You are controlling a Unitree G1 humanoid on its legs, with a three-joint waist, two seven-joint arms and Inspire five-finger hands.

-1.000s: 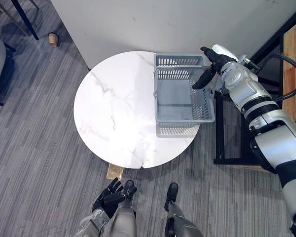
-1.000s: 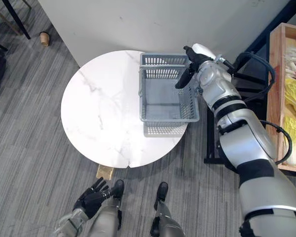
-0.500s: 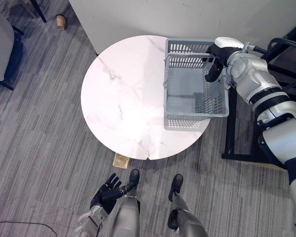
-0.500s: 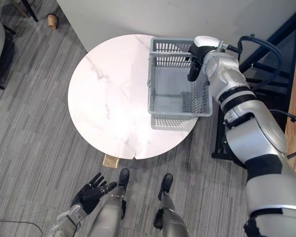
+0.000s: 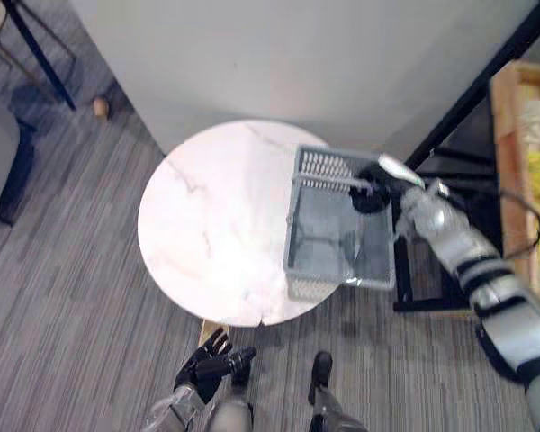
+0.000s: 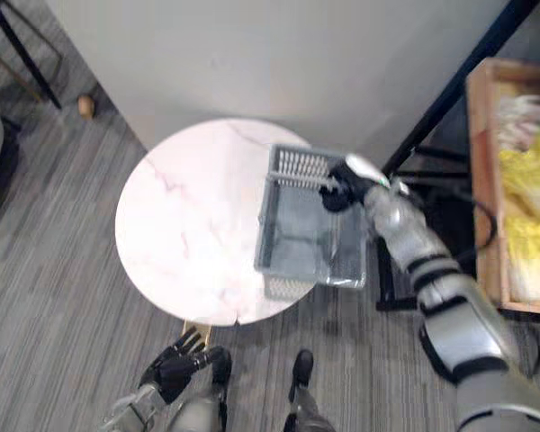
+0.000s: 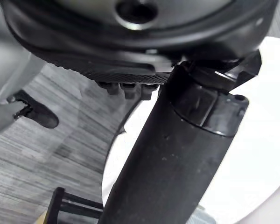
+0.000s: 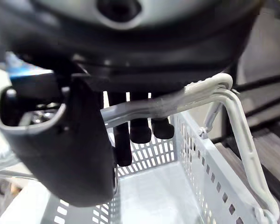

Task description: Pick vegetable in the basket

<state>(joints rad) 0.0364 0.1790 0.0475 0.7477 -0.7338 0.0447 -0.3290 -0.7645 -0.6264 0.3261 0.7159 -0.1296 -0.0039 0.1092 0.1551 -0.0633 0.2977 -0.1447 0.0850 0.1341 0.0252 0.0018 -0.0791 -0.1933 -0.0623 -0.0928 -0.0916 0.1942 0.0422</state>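
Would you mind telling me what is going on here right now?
The robot's right hand hooks the handle of an empty grey basket at the right edge of a round white table. Its left hand hangs open, low down. A wooden crate further right holds vegetables.

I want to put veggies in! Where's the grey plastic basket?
In the eye views the grey plastic basket sits on the right side of the round white marble table, overhanging its edge, the right hand curled round its handle.
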